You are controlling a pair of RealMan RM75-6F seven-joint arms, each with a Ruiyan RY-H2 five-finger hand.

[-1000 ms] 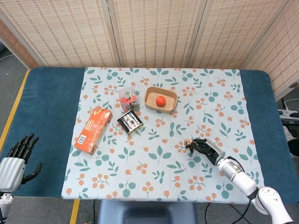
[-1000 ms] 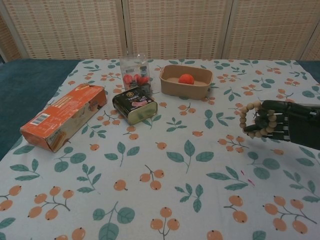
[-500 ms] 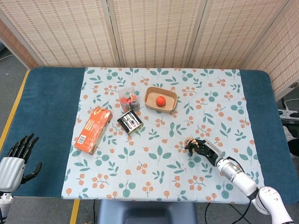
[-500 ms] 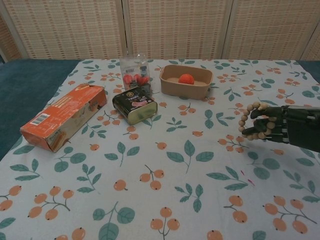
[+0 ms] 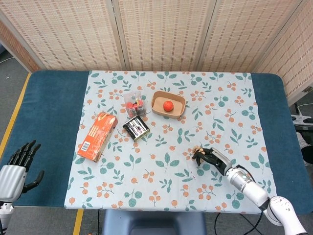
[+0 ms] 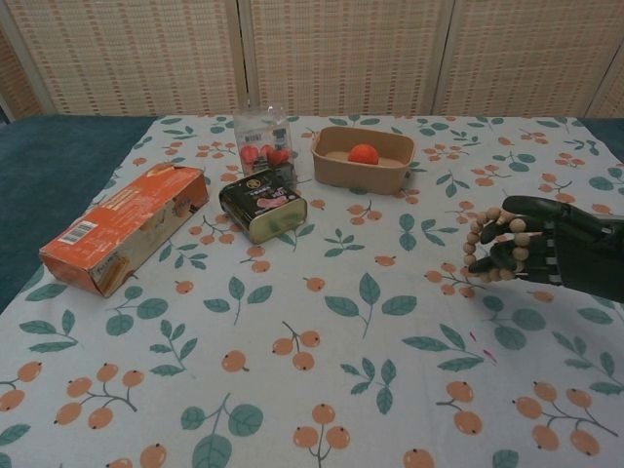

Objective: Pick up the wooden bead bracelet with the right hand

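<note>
The wooden bead bracelet (image 6: 481,246) is a ring of pale round beads, held just above the floral tablecloth at the right side. My dark right hand (image 6: 546,249) grips it, fingers curled through the loop. From the head view the same bracelet (image 5: 197,152) shows as a few beads at the tips of the right hand (image 5: 214,159). My left hand (image 5: 19,164) hangs off the table's near left corner, fingers spread, holding nothing.
An orange carton (image 6: 125,227) lies at the left. A dark tin (image 6: 261,203) and a clear box of red items (image 6: 263,139) stand mid-table. A tan tray (image 6: 363,171) holds a red ball (image 6: 363,153). The blue table (image 5: 54,112) extends beyond the tablecloth (image 5: 166,186).
The right hand has opened somewhat on the bracelet and shifted slightly downward and toward me. The left hand has not moved.
</note>
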